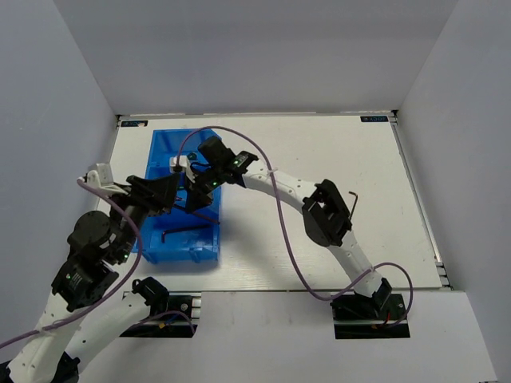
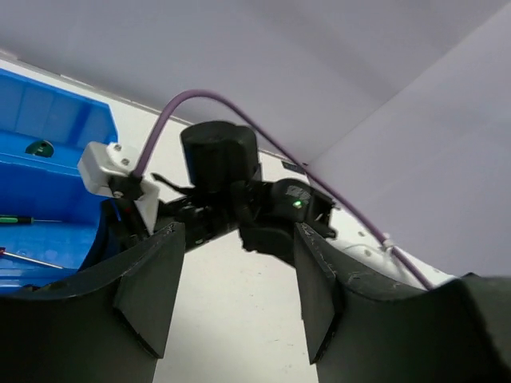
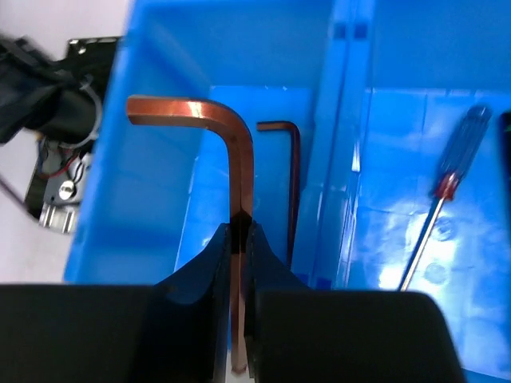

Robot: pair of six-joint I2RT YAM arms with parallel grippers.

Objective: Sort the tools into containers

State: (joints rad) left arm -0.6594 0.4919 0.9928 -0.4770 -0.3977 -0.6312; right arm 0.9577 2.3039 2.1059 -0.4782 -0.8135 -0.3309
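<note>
A white table [image 1: 319,152] spreads below the right gripper [image 1: 196,195]; plain grey walls [image 1: 263,48] rise beyond it and on both its sides; the light is soft and even.

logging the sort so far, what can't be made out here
Top view: middle of the blue bins, under the left arm and right arm.
Right wrist view: lower end of the held hex key, inside the right claw; screwdriver tip, behind the claw's body.
Left wrist view: most of the bins, cut off by the left edge and left claw.
</note>
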